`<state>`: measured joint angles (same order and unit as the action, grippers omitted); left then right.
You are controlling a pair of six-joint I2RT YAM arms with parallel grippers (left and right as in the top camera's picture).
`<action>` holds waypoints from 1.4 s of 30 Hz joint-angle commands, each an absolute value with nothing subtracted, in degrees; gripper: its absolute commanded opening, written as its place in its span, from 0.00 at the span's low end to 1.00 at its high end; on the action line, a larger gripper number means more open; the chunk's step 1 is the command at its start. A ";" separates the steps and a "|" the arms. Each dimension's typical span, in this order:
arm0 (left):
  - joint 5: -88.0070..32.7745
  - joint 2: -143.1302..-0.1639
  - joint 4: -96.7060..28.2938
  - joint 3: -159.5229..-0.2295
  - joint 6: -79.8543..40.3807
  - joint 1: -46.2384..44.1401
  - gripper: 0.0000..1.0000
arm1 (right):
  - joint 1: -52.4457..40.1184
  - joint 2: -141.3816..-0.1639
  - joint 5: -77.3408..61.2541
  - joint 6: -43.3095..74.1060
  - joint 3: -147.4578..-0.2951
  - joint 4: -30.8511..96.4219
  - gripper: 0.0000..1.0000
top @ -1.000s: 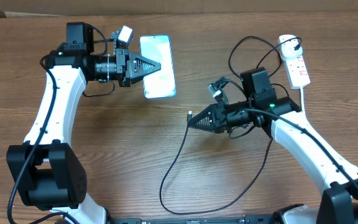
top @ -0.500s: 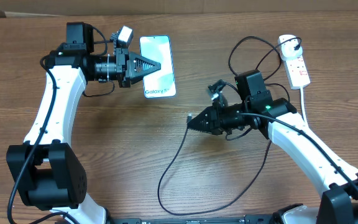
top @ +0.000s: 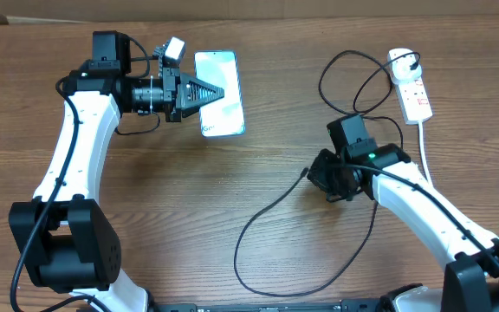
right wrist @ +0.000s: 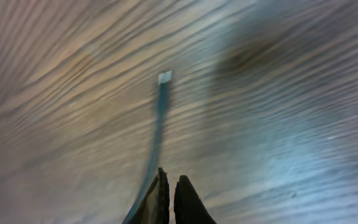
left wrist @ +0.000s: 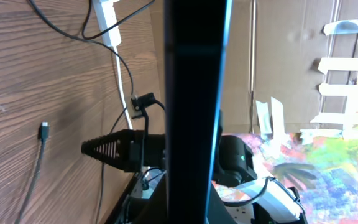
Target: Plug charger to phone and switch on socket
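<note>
The phone (top: 225,117) is held up above the wooden table, light blue screen up. My left gripper (top: 217,90) is shut on it; in the left wrist view the phone (left wrist: 194,93) is a dark edge-on bar between the jaws. The charger's connector tip (top: 305,173) lies on the table, and its black cable loops toward the front edge and back to the plug (top: 405,61) in the white socket (top: 414,95). My right gripper (top: 314,178) points down beside the tip. Its fingers (right wrist: 171,180) are together, and the cable passes outside the left finger, with the tip (right wrist: 165,77) ahead.
The socket's thick white cord (top: 426,147) runs down the right side, past my right arm. A cable loop (top: 340,78) lies left of the socket. In the left wrist view, the connector tip (left wrist: 43,130) lies on the wood left of the right gripper (left wrist: 84,147).
My right gripper pulled back to the right and tipped downward. The cable tip moved right with it and now lies on the table. The left arm and the phone have not moved.
</note>
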<state>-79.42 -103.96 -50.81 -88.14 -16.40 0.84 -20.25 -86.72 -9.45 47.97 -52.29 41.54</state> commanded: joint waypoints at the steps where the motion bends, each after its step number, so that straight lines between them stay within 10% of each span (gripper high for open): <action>1: -80.55 -103.96 -50.74 -88.18 -16.75 0.73 0.04 | -20.25 -86.13 -3.51 53.45 -49.50 39.11 0.04; 5: -80.53 -103.96 -50.72 -88.18 -16.75 0.73 0.04 | -20.25 -86.96 -2.85 54.11 -47.92 34.83 0.04; 13: -80.55 -103.96 -50.74 -88.18 -16.75 0.73 0.04 | -20.25 -88.14 -8.62 54.06 -47.92 31.53 0.39; 32: -80.49 -103.96 -50.92 -88.18 -16.73 0.71 0.04 | -20.25 -99.18 -14.96 57.41 -47.92 25.56 0.39; 42: -80.38 -103.96 -51.16 -88.18 -16.75 0.71 0.04 | -20.18 -102.08 -16.62 57.43 -47.92 22.46 0.22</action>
<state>-78.61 -103.96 -51.22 -88.14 -16.56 0.84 -20.23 -99.33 -18.04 57.19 -48.64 22.06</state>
